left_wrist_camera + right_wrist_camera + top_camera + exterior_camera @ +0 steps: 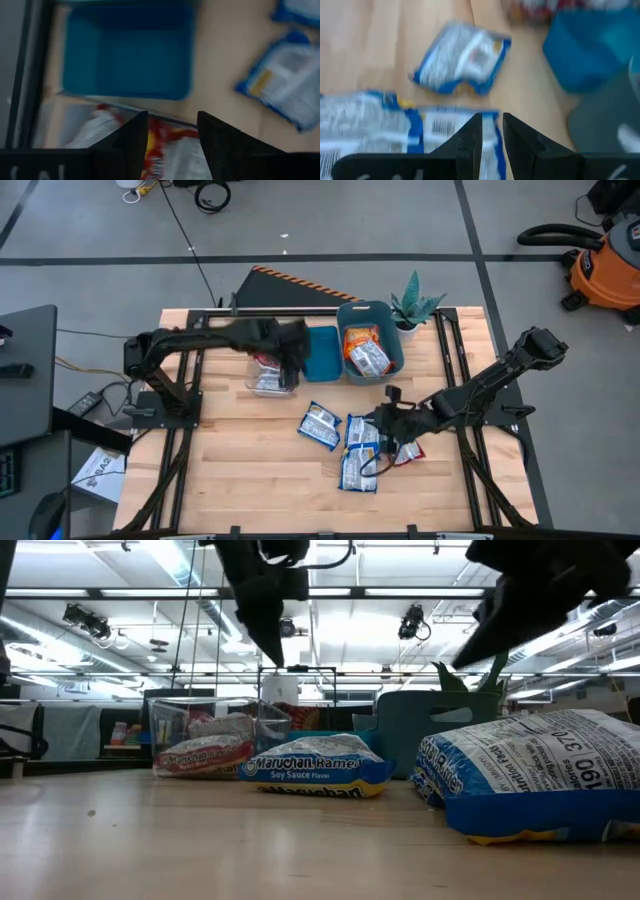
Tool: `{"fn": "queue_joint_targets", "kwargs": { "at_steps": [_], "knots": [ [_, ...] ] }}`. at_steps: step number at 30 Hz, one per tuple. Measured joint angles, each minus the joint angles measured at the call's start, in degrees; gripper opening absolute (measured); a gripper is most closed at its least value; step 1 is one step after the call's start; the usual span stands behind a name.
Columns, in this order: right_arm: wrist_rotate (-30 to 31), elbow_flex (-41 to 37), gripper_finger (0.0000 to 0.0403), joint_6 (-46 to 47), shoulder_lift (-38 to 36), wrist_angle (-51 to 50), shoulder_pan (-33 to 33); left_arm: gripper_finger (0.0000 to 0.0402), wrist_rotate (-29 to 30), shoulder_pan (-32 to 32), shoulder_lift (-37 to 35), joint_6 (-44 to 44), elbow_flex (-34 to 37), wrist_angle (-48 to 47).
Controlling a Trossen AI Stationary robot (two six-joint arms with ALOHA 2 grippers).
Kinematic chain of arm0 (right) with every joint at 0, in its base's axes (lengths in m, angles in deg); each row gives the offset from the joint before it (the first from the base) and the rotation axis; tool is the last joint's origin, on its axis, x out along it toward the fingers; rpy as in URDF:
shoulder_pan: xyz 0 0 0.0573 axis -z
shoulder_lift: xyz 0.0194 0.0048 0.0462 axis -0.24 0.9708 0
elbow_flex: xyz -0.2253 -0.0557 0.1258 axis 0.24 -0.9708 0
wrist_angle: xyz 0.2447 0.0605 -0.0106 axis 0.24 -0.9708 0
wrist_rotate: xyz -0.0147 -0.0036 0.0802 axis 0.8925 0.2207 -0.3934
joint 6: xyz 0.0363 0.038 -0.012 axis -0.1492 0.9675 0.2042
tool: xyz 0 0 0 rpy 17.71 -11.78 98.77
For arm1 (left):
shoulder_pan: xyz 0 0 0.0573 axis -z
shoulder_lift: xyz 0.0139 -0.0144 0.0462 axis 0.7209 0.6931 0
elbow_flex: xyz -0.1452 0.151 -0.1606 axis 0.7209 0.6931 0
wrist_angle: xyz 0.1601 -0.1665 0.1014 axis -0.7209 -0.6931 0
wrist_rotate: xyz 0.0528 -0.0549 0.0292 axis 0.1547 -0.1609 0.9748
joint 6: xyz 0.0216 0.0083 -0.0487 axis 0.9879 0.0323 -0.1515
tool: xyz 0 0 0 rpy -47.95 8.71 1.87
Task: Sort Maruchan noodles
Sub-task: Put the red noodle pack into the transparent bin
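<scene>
The left gripper (290, 368) hung over the clear bin (271, 375) at the back of the wooden surface (240, 470), its fingers (131, 140) spread apart and empty above the red-trimmed packets (165, 145) lying in that bin. Beside it sat a low blue bin (322, 352), and next to that a taller grey-blue bin (392, 340) holding orange-trimmed packets (366, 355).

Three blue-trimmed Maruchan noodles lay loose near the middle of the surface. The first blue packet (320, 425) lay apart from the others, its long axis running diagonally. The second blue packet (360, 431) and the third blue packet (358, 470) lay with long axes roughly front to back, one behind the other and touching.

The right gripper (385, 423) hovered just beside those two packets, its fingers (470, 142) nearly together, with only a narrow gap and nothing gripped. A red-trimmed packet (407, 453) lay partly hidden under the right arm.
</scene>
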Motion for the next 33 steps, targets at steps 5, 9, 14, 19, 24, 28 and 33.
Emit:
{"fn": "queue_joint_targets", "kwargs": {
  "at_steps": [5, 9, 14, 19, 24, 28, 33],
  "knots": [
    [-7.0, 8.5, 0.0085, 8.0, 6.1, -15.3, -2.3, 0.0172, 0.5, 3.9, 0.0, 3.1, 4.8, 4.9],
    [-13.3, 13.3, 0.0100, 9.5, 11.3, -20.3, -4.0, 0.0171, 0.1, 4.6, -0.8, 3.4, 7.3, 7.5],
    [-18.5, 17.7, 0.0122, 10.6, 16.2, -27.8, -7.7, 0.0171, -1.5, 5.1, -3.4, 3.3, 13.4, 13.8],
    [-14.2, 21.8, 0.0127, 11.4, 19.3, -32.1, -13.0, 0.0171, -1.1, 5.2, -7.1, 3.0, 19.2, 18.2],
    [-9.5, 22.1, 0.0128, 13.3, 22.1, -30.0, -17.5, 0.0171, 1.0, 4.7, -9.9, 3.1, 21.3, 20.1],
    [-9.6, 22.2, 0.0128, 18.8, 24.2, -29.9, -19.0, 0.0171, 2.4, 4.6, -11.0, 3.0, 21.2, 21.1],
    [-9.7, 22.2, 0.0128, 24.8, 27.0, -29.6, -21.2, 0.0171, 2.6, 4.6, -11.6, 3.3, 21.2, 21.5]
  ]
}}
